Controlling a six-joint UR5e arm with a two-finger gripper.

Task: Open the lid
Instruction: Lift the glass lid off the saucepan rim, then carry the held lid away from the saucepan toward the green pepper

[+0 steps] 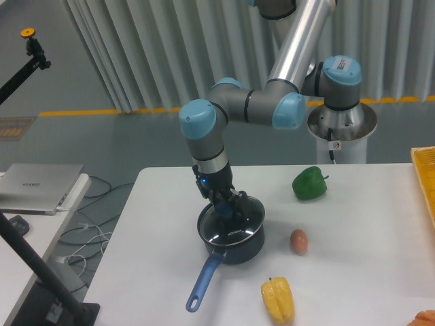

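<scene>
Closest to me on the white table [367,224] is a yellow pepper [278,299], lying on its side near the front edge, and just left of it the blue handle [204,279] of the saucepan [231,238] points toward the camera, which I judge leaves the top of the pan free for a straight-down approach. An egg [298,241] sits just beside the pan on the right, apart from it. Now the pan itself: the lid [232,221] is on top, glass with a thin rim, and it looks tilted, the far edge riding a little high, so I judge the lift is under way but not finished. My gripper [227,210] comes down from above left onto the centre of the lid, fingers pinched in on the blue knob, which is mostly hidden between them; grabbing there makes sense, it is the only part meant to be held. Behind that, a green pepper [310,183] rests well apart toward the far right of the table, and a yellow crate [424,178] pokes in at the right edge. The arm's base stands on a pedestal [342,134] past the table. Off to the left a laptop [39,187] lies shut on a side stand with cables [88,234] hanging below, and at the back there is a grey floor with a yellow line [88,112] and ribbed grey curtains [163,47].
</scene>
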